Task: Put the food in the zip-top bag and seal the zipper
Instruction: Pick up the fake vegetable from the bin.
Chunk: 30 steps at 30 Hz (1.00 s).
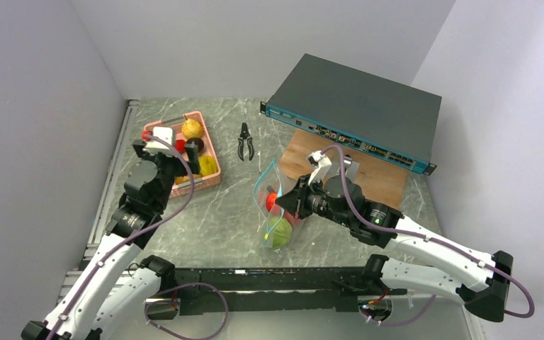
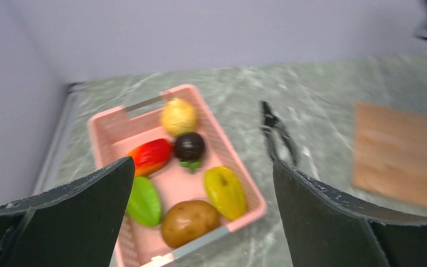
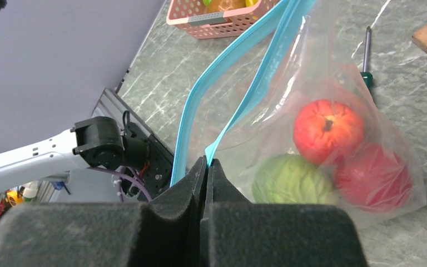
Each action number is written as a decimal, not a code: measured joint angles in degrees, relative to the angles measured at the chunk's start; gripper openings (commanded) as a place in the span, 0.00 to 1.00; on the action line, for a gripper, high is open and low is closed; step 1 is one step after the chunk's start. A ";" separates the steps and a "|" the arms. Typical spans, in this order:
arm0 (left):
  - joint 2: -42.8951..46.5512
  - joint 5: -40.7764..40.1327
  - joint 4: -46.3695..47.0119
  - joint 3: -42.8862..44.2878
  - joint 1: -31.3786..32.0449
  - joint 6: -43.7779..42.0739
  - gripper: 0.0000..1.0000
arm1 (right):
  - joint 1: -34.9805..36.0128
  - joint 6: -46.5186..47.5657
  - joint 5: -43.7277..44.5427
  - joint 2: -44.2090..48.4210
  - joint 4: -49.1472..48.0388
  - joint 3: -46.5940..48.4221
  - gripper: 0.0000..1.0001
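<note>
The clear zip-top bag [image 1: 278,212] stands mid-table with its teal zipper [image 3: 239,61] open. It holds two red fruits [image 3: 328,130] and a green one [image 3: 292,179]. My right gripper [image 3: 207,162] is shut on one zipper strip and holds the bag's mouth up; it also shows in the top view [image 1: 288,204]. My left gripper [image 2: 203,163] is open and empty above the pink basket [image 2: 103,125]. The basket holds a yellow round fruit [image 2: 179,115], a dark fruit [image 2: 189,146], a red-orange one [image 2: 150,156], a green one [image 2: 143,201], a yellow one [image 2: 224,192] and a brown potato [image 2: 190,222].
Black pliers [image 1: 246,142] lie right of the basket [image 1: 212,185]. A dark network switch [image 1: 358,113] sits at the back right over a wooden board [image 1: 379,180]. A screwdriver [image 3: 367,55] lies behind the bag. Walls close in on the left, back and right.
</note>
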<state>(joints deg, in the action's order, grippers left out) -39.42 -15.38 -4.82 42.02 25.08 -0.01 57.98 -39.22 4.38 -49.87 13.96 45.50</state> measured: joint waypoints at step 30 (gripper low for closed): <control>-54.69 15.61 -29.31 25.40 -28.24 29.07 0.97 | -0.02 1.33 2.60 0.61 2.67 -0.22 0.00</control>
<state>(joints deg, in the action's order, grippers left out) -94.11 0.23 -34.13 67.42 -3.16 29.06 57.95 -37.89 6.98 -49.25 16.62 45.28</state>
